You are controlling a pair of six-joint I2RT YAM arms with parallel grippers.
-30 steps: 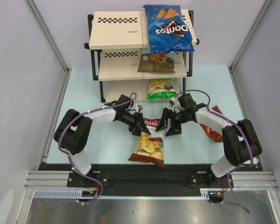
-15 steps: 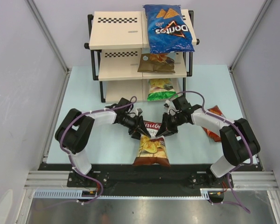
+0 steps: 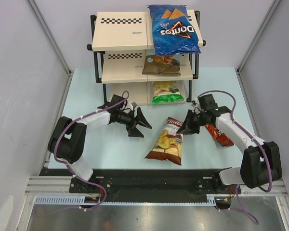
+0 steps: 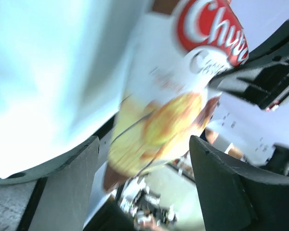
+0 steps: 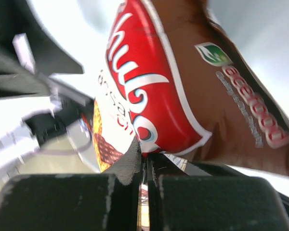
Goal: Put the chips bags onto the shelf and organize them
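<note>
Chuba bag [image 3: 166,147], seemingly in the right pincer [image 3: 183,130]

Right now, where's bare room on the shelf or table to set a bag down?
Free: left half of every shelf board, beside the blue Doritos bag on top, the brown bag in the middle, the green-white bag at the bottom. Also the table far right. Crowded: table centre, around the brown Chuba bag and the red Doritos bag.

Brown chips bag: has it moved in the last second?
Yes. The brown bag shifted right, toward the shelf's right legs, held by the right tool.
</note>
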